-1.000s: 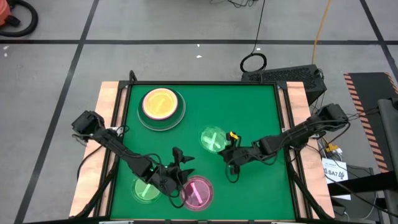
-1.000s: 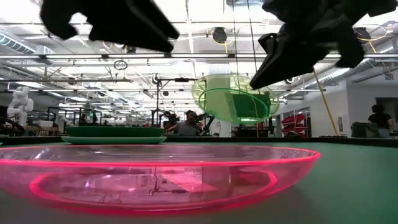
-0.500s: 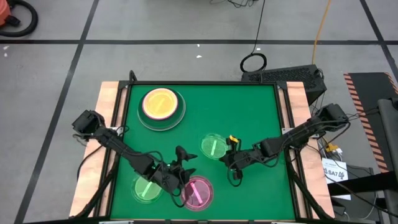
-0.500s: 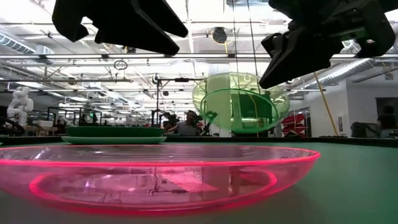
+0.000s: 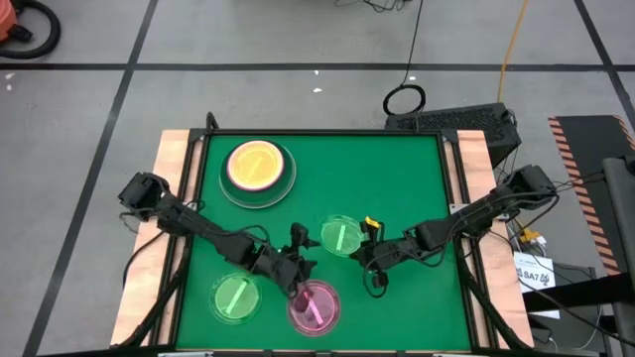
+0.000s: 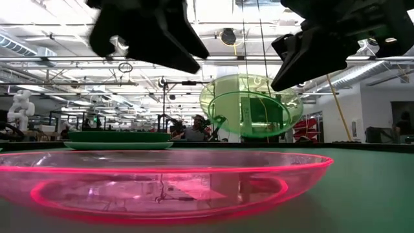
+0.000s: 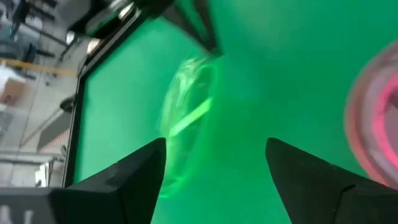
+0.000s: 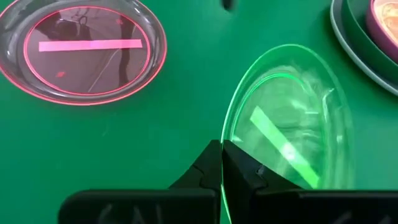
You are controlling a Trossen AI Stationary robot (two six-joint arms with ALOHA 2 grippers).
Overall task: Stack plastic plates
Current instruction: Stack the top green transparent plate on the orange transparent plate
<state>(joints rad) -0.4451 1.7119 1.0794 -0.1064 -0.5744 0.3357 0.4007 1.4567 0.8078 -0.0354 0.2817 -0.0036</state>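
Note:
A see-through green plate (image 5: 340, 236) with a stripe is in my right gripper (image 5: 365, 249), which is shut on it right of the table's middle. It also shows in the right wrist view (image 8: 292, 118) and the low view (image 6: 249, 107). My left gripper (image 5: 301, 254) hangs open just left of that plate, above the see-through pink plate (image 5: 316, 305), touching nothing. A second see-through green plate (image 5: 236, 297) lies flat near the near-left corner. Opaque plates with an amber one on top form a stack (image 5: 257, 169) at the far left. My right gripper pinches the green plate's rim (image 8: 231, 144) on the side toward the table's right edge, between its two fingers. It comes from the table's right, slanting down. The plate is lifted clear of the table and tilted (image 6: 249, 107).
The pink plate (image 6: 162, 181) fills the foreground of the low view, and it also shows in the right wrist view (image 8: 87, 50). Bare green mat (image 5: 397, 178) lies at the far right. Wooden rails (image 5: 171, 198) edge the table. Cables and a box sit beyond the right side.
My right gripper has carried the green plate a little toward the near edge, and the plate now sits more steeply tilted. My left gripper has moved toward the table's right, away from the near-left green plate, which now lies uncovered.

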